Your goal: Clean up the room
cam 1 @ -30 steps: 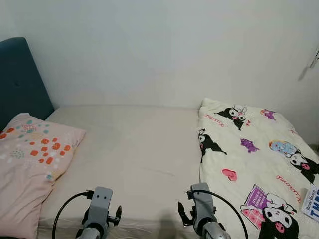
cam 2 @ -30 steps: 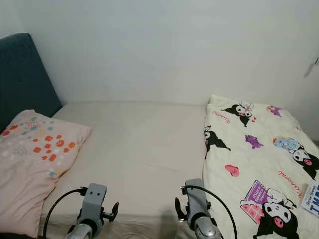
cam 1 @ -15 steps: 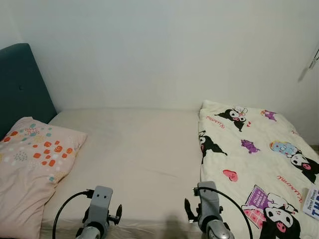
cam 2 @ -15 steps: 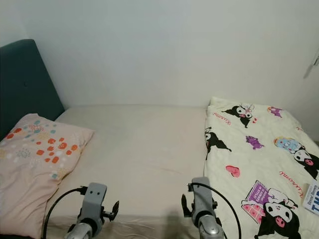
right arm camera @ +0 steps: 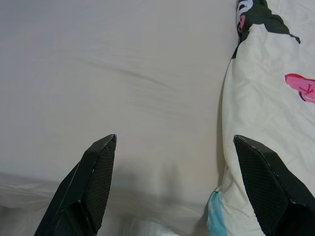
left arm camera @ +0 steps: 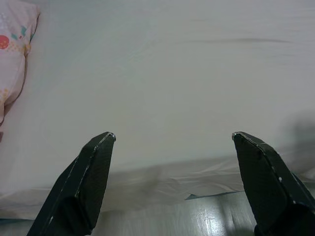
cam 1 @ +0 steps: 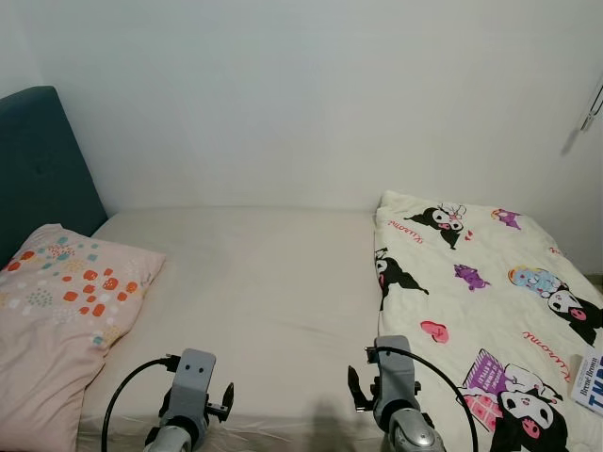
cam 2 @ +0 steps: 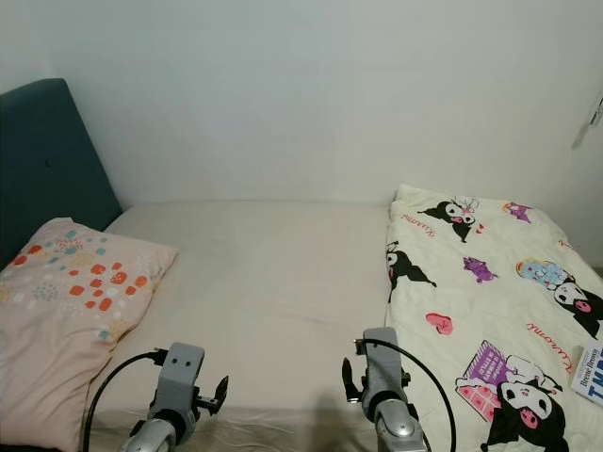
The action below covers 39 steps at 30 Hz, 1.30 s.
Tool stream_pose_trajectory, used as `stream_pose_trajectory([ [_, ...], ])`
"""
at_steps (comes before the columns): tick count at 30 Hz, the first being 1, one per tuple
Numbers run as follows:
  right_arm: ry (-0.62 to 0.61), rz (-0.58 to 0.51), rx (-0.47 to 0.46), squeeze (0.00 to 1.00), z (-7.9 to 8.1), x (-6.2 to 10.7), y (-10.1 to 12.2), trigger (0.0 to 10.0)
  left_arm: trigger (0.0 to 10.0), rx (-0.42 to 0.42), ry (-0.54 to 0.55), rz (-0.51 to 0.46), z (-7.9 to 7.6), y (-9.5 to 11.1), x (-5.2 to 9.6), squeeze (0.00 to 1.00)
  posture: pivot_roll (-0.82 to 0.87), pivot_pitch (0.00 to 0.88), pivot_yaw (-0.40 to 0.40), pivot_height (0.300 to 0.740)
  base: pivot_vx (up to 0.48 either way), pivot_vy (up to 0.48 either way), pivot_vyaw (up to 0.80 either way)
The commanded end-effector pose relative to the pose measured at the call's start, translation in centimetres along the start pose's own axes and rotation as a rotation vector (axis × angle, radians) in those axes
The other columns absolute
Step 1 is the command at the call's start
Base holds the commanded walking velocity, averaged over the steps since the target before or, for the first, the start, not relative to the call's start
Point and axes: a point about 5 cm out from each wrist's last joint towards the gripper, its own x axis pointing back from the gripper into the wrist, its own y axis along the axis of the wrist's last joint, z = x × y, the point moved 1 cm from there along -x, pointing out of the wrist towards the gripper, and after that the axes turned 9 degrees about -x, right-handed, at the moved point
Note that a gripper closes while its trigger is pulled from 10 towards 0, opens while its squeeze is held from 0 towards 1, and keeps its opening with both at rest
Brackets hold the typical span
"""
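Observation:
A bed with a bare cream sheet (cam 1: 264,273) lies before me. A pink pillow (cam 1: 66,311) with coloured dots rests at its left end. A white cartoon-print quilt (cam 1: 471,282) is folded over the right half. Its edge also shows in the right wrist view as the quilt edge (right arm camera: 266,83). My left gripper (left arm camera: 172,135) hovers open over the sheet's front edge, nothing between its fingers. My right gripper (right arm camera: 174,137) is open too, just beside the quilt's edge. Both silver arms, left arm (cam 1: 193,395) and right arm (cam 1: 391,381), sit low at the bed's front.
A dark teal headboard (cam 1: 42,160) stands at the left against the white wall. A book (cam 1: 589,381) with blue lettering lies on the quilt at the far right. A strip of shiny floor (left arm camera: 197,216) shows below the mattress edge.
The camera has tilted a little, so the whole scene sits lower in the picture. My right arm has shifted slightly right, toward the quilt's edge. The left arm holds its place.

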Motion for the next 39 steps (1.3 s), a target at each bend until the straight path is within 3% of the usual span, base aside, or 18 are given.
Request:
stream_pose_trajectory([
  [1, 0.002, -0.018, 0.003, 0.00, 0.1, -0.2, 0.5, 10.0, 10.0, -0.010, -0.006, 0.009, 0.1, -0.1, 0.0, 0.00, -0.02, 0.013, -0.022, 0.740, 0.000, 0.000, 0.00],
  [11, -0.042, 0.076, -0.013, 0.00, -0.2, 0.0, -0.9, 10.0, 10.0, -0.001, 0.019, 0.050, 0.4, -1.1, 0.5, 0.00, -0.02, 0.005, -0.004, 0.740, 0.000, 0.000, 0.00],
  [17, -0.060, 0.062, -0.016, 0.00, -0.5, 0.2, -1.1, 10.0, 10.0, 0.024, 0.047, 0.083, 0.9, -1.8, 0.8, 0.00, -0.03, 0.001, -0.008, 0.740, 0.000, 0.000, 0.00],
  [22, -0.020, 0.057, 0.009, 0.00, -0.5, 0.3, -1.2, 10.0, 10.0, -0.023, 0.032, 0.071, 1.0, -1.5, 0.6, 0.00, -0.02, 0.000, -0.022, 0.740, 0.000, 0.000, 0.00],
  [27, -0.031, 0.047, 0.017, 0.00, -0.9, 0.7, -1.5, 10.0, 10.0, -0.017, 0.044, 0.072, 0.9, -1.6, 0.7, 0.00, -0.02, 0.008, -0.017, 0.740, 0.000, 0.000, 0.00],
  [39, -0.015, 0.057, 0.024, 0.00, 0.0, 0.7, -1.8, 10.0, 10.0, -0.013, 0.042, 0.066, 0.3, -1.5, 0.8, 0.00, -0.01, 0.017, -0.019, 0.740, 0.000, 0.000, 0.00],
])
